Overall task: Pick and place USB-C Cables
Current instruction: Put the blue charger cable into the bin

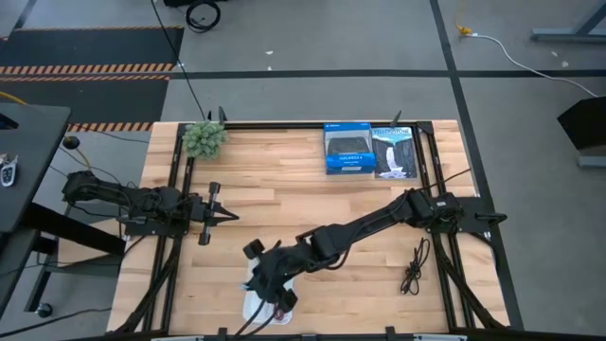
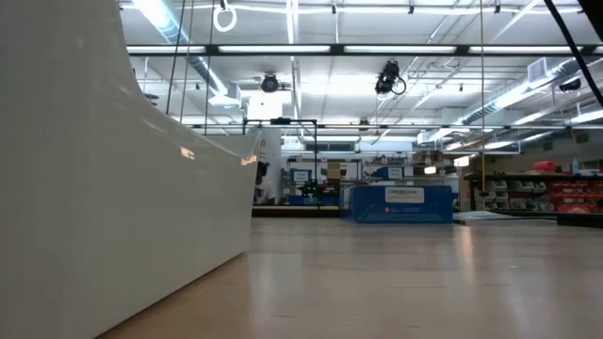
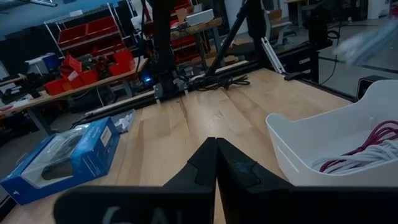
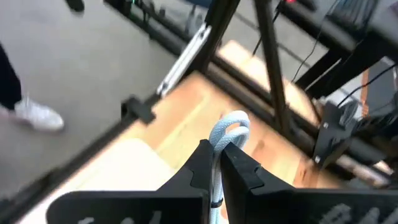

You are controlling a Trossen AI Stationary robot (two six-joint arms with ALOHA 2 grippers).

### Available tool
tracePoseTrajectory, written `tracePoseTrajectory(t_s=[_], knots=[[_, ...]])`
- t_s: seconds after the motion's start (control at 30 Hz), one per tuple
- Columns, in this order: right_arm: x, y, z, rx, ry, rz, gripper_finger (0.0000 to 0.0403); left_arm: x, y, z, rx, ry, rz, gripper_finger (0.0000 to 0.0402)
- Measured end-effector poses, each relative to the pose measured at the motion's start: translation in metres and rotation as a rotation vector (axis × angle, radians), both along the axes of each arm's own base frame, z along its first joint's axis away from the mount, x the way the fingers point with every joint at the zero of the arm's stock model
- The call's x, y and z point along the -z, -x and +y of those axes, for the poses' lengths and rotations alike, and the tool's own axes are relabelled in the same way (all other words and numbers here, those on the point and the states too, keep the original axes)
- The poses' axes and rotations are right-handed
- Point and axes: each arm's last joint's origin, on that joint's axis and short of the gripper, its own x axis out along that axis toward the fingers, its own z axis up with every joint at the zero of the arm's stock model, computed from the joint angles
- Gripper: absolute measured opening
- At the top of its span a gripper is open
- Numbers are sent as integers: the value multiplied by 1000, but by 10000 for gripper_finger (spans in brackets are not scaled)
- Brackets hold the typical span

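Reaching right arm over tray

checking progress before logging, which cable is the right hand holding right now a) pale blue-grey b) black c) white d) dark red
a: in the right wrist view the right hand is shut on the pale blue-grey cable, its loop sticking up between the fingers; the black cable lies on the table.
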Motion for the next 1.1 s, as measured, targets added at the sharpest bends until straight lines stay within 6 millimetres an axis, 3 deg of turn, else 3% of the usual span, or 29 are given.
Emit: tracePoseTrajectory(t_s=[0.23,0.47,0.8,1.1], knots=[[35,8,9,-51,220,107,21,0,0,0,0,0,2,11],[51,9,16,-215,374,88,21,0,0,0,0,0,-1,11],[95,24,19,-485,589,175,21,0,0,0,0,0,0,11],[111,28,20,-602,723,143,21,0,0,0,0,0,1,11]])
